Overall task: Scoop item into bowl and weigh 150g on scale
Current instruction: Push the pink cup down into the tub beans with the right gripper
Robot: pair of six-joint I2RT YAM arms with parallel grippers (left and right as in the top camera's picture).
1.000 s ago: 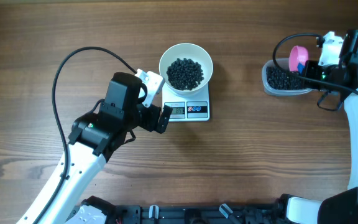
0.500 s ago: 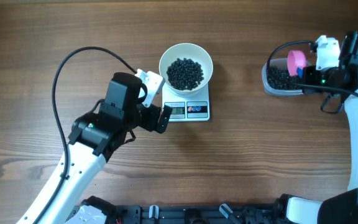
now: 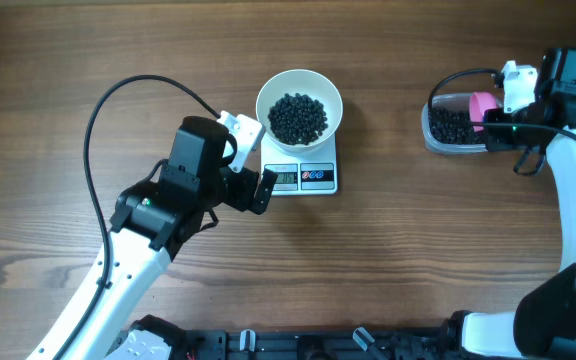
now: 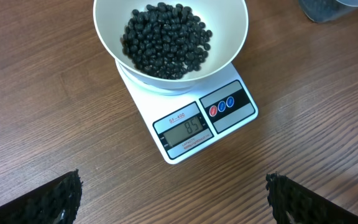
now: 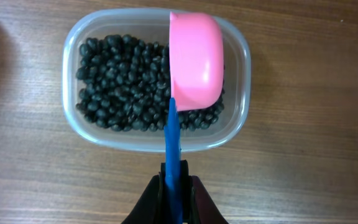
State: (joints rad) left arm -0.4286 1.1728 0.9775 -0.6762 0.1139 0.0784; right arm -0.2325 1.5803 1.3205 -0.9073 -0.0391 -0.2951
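Blue handle (image 5: 171,143) clamped in the right gripper (image 5: 176,186), the pink scoop (image 5: 196,59) hangs over the tub (image 5: 71,118) of beans (image 5: 117,81), well right of the scale (image 4: 185,134), likely to load up. The bowl (image 4: 232,25) sits on the scale, part-filled, short of target. The left gripper (image 4: 176,199) hovers just beside the scale, spread wide.

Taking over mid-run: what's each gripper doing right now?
Left gripper: open, holding nothing.
Right gripper: shut on the handle of the pink scoop, over the tub.
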